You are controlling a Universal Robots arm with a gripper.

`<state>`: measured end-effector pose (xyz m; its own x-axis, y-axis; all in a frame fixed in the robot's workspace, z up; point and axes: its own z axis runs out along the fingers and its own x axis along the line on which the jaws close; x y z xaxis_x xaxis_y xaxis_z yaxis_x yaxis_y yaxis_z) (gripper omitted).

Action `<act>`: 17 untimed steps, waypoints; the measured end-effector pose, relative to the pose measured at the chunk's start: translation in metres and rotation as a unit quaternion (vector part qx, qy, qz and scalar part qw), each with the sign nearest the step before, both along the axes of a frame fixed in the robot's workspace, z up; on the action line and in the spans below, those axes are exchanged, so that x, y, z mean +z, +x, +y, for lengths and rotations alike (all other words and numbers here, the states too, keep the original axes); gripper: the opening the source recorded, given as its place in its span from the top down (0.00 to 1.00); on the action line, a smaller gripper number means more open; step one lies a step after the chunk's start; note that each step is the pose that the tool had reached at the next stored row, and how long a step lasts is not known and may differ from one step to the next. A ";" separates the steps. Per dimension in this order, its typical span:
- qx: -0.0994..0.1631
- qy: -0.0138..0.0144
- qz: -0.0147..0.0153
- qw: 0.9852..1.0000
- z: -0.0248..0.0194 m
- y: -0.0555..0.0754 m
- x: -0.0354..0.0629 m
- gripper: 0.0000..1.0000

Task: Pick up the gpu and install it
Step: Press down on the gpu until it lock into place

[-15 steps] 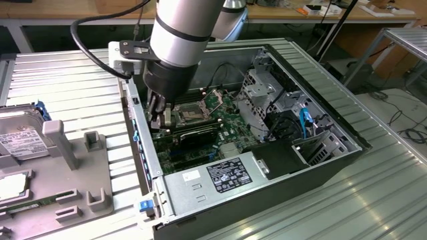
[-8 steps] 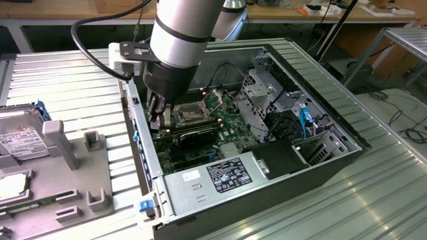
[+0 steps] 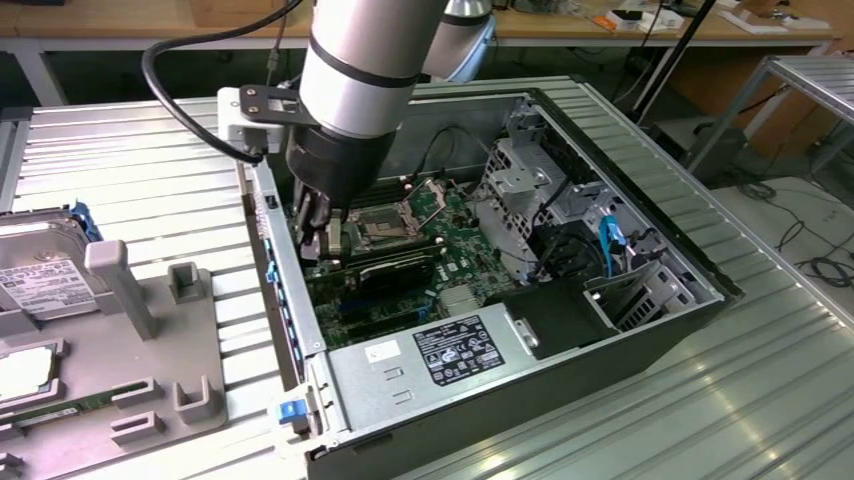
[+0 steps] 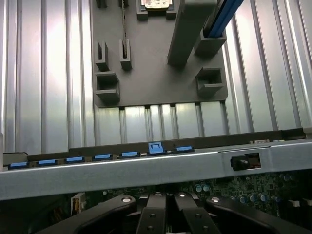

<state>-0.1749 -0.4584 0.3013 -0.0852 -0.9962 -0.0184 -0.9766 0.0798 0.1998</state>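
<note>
Inside the open computer case (image 3: 641,250), near its rear wall, the gripper (image 3: 318,228) hangs over the motherboard (image 3: 441,225) with its fingers (image 4: 156,217) pressed together. A dark card, probably the gpu (image 3: 387,272), lies seated across the board just below them. Beside the case sits a grey parts tray (image 3: 160,390) holding a hard drive (image 3: 40,275).

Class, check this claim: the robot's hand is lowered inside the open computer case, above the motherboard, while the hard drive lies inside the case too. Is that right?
Not quite. The hand is indeed down inside the open computer case, above the motherboard, but the hard drive is outside the case, by the grey holder tray at the exterior view's left. The exterior view shows this.
</note>
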 end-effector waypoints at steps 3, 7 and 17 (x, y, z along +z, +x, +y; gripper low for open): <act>0.000 0.000 -0.003 1.000 -0.0008 0.000 -0.0014 0.89; 0.000 -0.001 -0.003 1.000 -0.0024 0.000 -0.0012 0.89; 0.000 0.001 0.000 1.000 -0.0037 0.010 -0.0001 0.89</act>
<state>-0.1651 -0.4620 0.3012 -0.0850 -0.9962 -0.0196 -0.9767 0.0795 0.1994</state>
